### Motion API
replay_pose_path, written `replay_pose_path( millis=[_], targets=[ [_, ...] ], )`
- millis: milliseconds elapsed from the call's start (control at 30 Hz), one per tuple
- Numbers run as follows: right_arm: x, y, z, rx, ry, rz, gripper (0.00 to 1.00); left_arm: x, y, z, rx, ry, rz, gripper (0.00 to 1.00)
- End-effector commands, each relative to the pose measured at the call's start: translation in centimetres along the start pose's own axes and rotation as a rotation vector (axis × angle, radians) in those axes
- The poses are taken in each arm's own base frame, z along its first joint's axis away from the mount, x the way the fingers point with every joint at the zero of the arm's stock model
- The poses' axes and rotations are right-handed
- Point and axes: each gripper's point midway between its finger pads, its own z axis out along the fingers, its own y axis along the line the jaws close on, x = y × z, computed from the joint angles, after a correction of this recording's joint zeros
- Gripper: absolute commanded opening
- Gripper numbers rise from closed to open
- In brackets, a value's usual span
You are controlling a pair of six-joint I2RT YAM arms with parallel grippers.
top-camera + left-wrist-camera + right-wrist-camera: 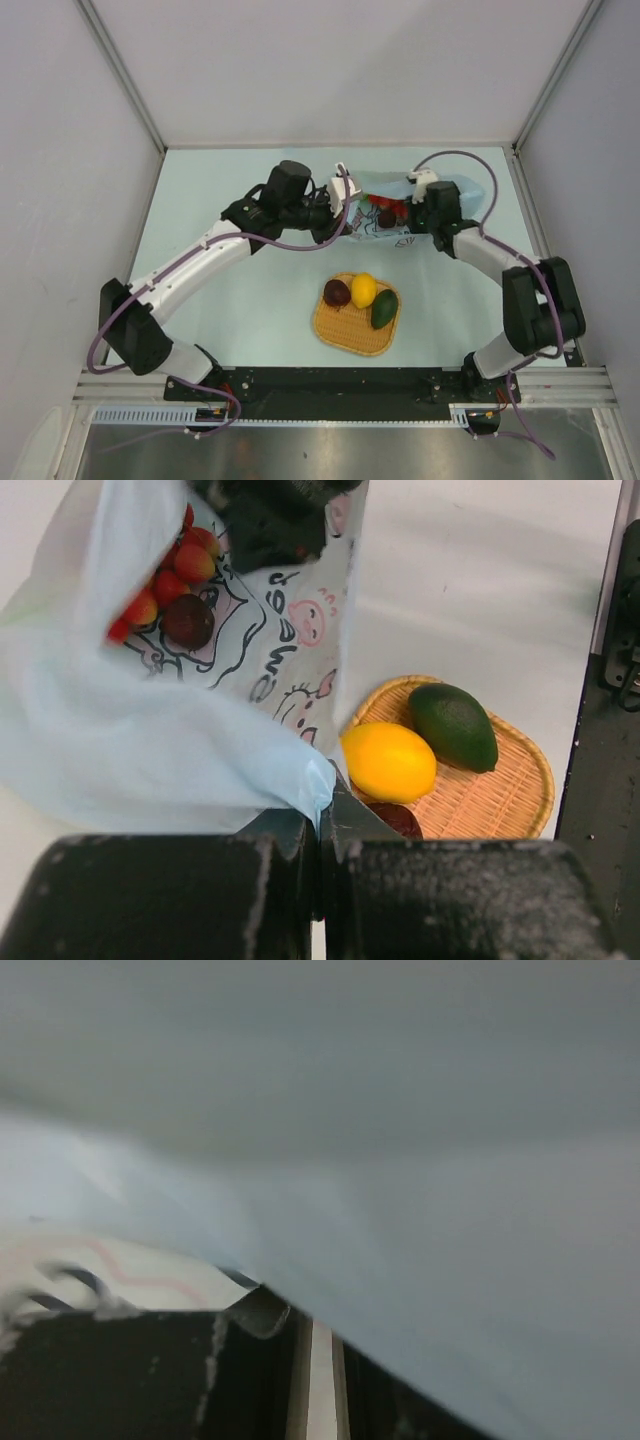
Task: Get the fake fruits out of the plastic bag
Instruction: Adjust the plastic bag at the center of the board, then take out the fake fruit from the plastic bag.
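**Top external view.** The left gripper point(337, 207) stands at the left end of the plastic bag and the right gripper point(422, 198) partway along the bag point(400, 237), which extends past it to the right. Red berries point(385, 204) show at its mouth, between the two tools. Nearer the arm bases than either gripper, the woven tray point(350, 338) carries a plum point(337, 292), a lemon point(364, 289) and an avocado point(384, 308).

**Left wrist view.** The left gripper point(320, 815) is closed flat on one corner of the bag point(150, 750), with no gap visible between the jaws. Ahead and to the left of the fingertips, the berries point(165, 580) and a second plum point(188, 620) lie inside against the printed wall. The dark shape above them is probably the right gripper, but it is cropped. The tray point(510, 790) sits ahead and to the right.

**Right wrist view.** Blurred film point(400, 1160) fills the lens. The right gripper point(312, 1370) shows only a narrow slit. Whether it is pinching film cannot be determined.

**Risks.**
- The left hold is on a small corner of thin film. Pulling the arms apart could slip or tear it and drop the bag.
- Tipping the bag may send the loose plum rolling onto the table rather than the tray.
- The berry stems could snag in the folds.
- With the right camera covered, any reach into the bag would go unchecked from that view.
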Motion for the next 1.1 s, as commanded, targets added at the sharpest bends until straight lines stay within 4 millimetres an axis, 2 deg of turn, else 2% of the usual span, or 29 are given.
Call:
replay_pose_path(
  millis=[0,33,67,100,133,167,267,300,333,400,433,500,533,667,733,767,867,900,933,1067],
  targets=[
    [-1.7,-7.7,-4.7,0.186,-0.122,0.191,0.14,-4.8,-1.1,-3.5,-0.007,-0.118,0.097,0.00],
    [-0.8,-8.8,-5.2,0.205,-0.098,0.222,0.13,-4.9,-1.5,-3.6,0.013,-0.119,0.100,0.00],
    [-0.3,-11.4,-6.0,0.254,-0.102,0.261,0.12,-4.9,-1.7,-3.6,0.026,-0.115,0.103,0.00],
    [0.9,-11.2,-6.3,0.242,-0.067,0.269,0.12,-4.7,-1.8,-3.4,0.039,-0.113,0.104,0.00],
    [1.2,-12.4,-7.0,0.263,-0.070,0.288,0.11,-4.5,-1.7,-3.2,0.041,-0.107,0.108,0.00],
    [1.2,-12.3,-7.1,0.254,-0.074,0.292,0.11,-3.5,-1.5,-2.3,0.049,-0.081,0.100,0.00],
    [-0.3,-9.4,-7.1,0.105,-0.117,0.282,0.14,-2.2,-0.6,-0.9,0.030,-0.044,0.081,0.00],
    [-1.1,-6.6,-6.8,0.009,-0.126,0.244,0.15,-1.7,-0.5,-0.3,0.035,-0.033,0.064,0.00],
    [-2.4,-5.4,-7.0,-0.026,-0.169,0.205,0.17,-1.7,-0.4,-0.1,0.039,-0.035,0.055,0.00],
    [-3.6,-2.4,-7.0,-0.102,-0.194,0.123,0.19,-1.9,-0.4,0.2,0.038,-0.046,0.033,0.00],
    [-4.0,0.1,-7.0,-0.161,-0.199,0.050,0.20,-2.1,-0.3,0.2,0.034,-0.049,0.026,0.00],
    [-4.4,2.2,-6.8,-0.218,-0.199,-0.013,0.20,-2.5,0.3,-0.2,-0.020,-0.053,0.004,0.00],
    [-4.2,4.2,-6.6,-0.259,-0.189,-0.065,0.20,-2.6,0.7,-0.5,-0.046,-0.054,-0.003,0.00],
    [-4.6,6.5,-4.1,-0.285,-0.167,-0.134,0.20,-2.9,0.9,-2.4,-0.116,-0.060,-0.020,0.00],
    [-5.4,7.4,-3.1,-0.281,-0.177,-0.159,0.20,-2.9,0.7,-3.2,-0.133,-0.075,-0.030,0.00],
    [-6.0,7.4,-1.9,-0.266,-0.176,-0.163,0.21,-2.8,0.6,-3.4,-0.141,-0.078,-0.043,0.00],
    [-7.5,7.6,0.1,-0.203,-0.191,-0.146,0.31,-2.2,0.9,-3.6,-0.177,-0.076,-0.097,0.00],
    [-8.1,7.6,1.5,-0.180,-0.196,-0.135,0.34,-2.0,1.1,-3.6,-0.192,-0.070,-0.108,0.00],
    [-8.4,7.5,2.1,-0.158,-0.197,-0.115,0.41,-2.0,1.0,-3.5,-0.189,-0.072,-0.114,0.00],
    [-8.5,7.7,4.8,-0.129,-0.170,-0.034,0.57,-2.6,0.5,-3.6,-0.169,-0.102,-0.147,0.00]
  ],
)
